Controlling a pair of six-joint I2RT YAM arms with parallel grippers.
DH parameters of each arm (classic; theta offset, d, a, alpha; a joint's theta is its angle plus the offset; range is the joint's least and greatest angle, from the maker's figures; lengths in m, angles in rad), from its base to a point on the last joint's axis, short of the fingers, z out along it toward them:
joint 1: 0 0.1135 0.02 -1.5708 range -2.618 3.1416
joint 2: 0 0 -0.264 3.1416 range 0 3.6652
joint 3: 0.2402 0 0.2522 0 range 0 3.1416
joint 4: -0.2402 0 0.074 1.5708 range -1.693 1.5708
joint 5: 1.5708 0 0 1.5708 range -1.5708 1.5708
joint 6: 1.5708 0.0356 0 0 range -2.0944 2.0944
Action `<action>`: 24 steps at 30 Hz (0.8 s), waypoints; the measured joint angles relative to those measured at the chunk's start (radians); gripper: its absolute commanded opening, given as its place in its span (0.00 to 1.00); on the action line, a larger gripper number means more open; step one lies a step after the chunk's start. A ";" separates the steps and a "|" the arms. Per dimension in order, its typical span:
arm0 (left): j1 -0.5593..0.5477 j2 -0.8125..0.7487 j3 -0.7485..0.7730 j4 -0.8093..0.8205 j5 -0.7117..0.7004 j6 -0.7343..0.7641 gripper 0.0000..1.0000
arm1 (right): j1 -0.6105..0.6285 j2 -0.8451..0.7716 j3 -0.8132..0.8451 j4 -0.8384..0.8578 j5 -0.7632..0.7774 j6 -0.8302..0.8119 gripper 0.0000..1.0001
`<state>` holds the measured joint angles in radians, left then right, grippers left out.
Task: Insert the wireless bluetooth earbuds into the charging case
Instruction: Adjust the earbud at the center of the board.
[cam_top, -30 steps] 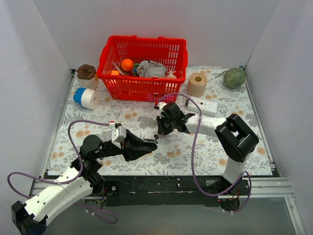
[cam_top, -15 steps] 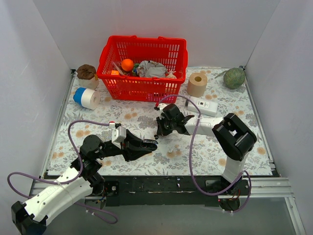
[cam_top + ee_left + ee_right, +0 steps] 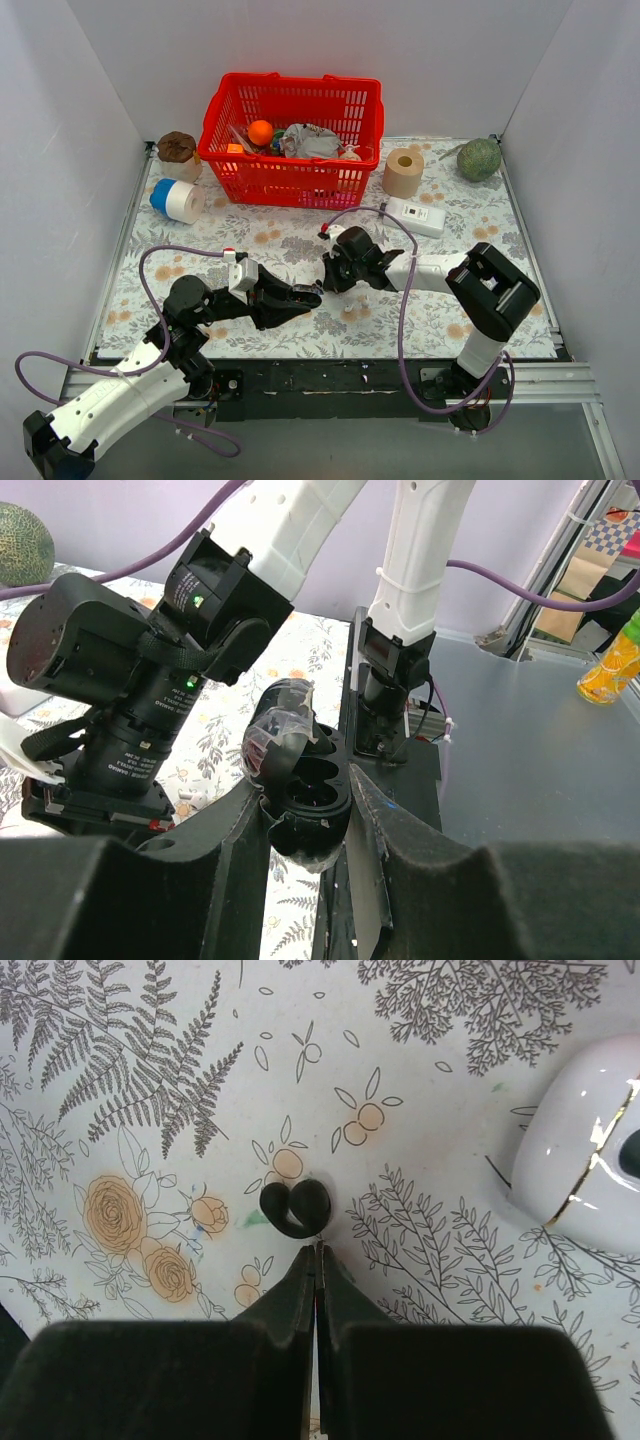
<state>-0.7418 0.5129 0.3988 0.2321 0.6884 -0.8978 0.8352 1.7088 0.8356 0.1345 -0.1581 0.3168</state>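
Note:
My left gripper (image 3: 306,296) is shut on a black charging case (image 3: 304,782) and holds it above the table with its lid open and both wells showing. A glossy black earbud (image 3: 296,1208) lies on the floral cloth. My right gripper (image 3: 318,1249) is shut and empty, its tips just short of the bud. In the top view the right gripper (image 3: 328,274) is low over the cloth, just right of the left gripper. In the right wrist view, the held case (image 3: 585,1155) shows to the right of the bud. The held case also shows in the top view (image 3: 348,314).
A red basket (image 3: 290,172) of odds and ends stands at the back. A blue-and-white tape roll (image 3: 178,200) and a brown object (image 3: 177,147) are at the back left. A paper roll (image 3: 403,172), a white device (image 3: 415,215) and a green melon (image 3: 479,158) are at the back right.
My right gripper has moved toward the near edge and down to the cloth, ending close to the black earbud. The left arm and the black case have not moved.

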 measured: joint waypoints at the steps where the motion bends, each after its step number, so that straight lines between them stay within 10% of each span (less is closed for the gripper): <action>1: 0.000 0.000 0.000 0.000 0.000 0.000 0.00 | 0.005 -0.002 -0.002 -0.001 -0.001 0.001 0.01; 13: 0.000 -0.016 0.000 -0.001 0.000 -0.008 0.00 | 0.018 -0.059 0.006 -0.092 0.201 0.031 0.01; 24: 0.000 -0.027 0.000 -0.003 -0.001 -0.009 0.00 | -0.010 0.070 0.150 -0.087 0.091 -0.021 0.01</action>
<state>-0.7418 0.4858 0.3988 0.2295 0.6876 -0.9066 0.8249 1.7786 0.9859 0.0471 -0.0669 0.2958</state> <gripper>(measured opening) 0.297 0.021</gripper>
